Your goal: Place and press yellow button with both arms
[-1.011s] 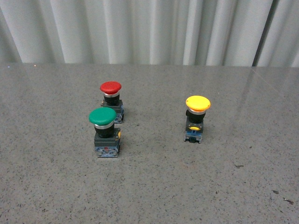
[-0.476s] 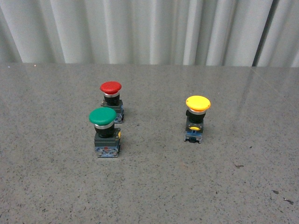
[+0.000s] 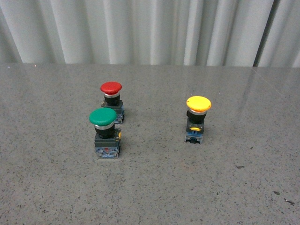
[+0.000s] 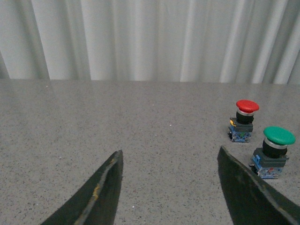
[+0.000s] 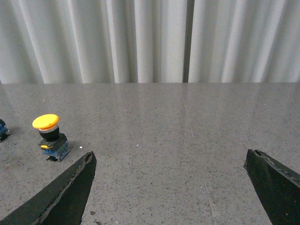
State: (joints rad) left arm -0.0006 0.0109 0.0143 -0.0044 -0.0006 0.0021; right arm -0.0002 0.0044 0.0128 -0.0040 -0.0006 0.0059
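The yellow button (image 3: 198,118) stands upright on the grey table, right of centre in the front view, with a yellow mushroom cap, black body and blue base. It also shows in the right wrist view (image 5: 49,136), beyond and to the side of one fingertip. Neither arm shows in the front view. My left gripper (image 4: 169,157) is open and empty over bare table. My right gripper (image 5: 169,157) is open and empty, its fingers wide apart, with the yellow button outside the gap.
A green-capped button (image 3: 104,132) and a red-capped button (image 3: 111,100) stand left of centre; both show in the left wrist view, green (image 4: 275,151) and red (image 4: 243,120). A white pleated curtain (image 3: 150,28) hangs behind the speckled table (image 3: 154,187).
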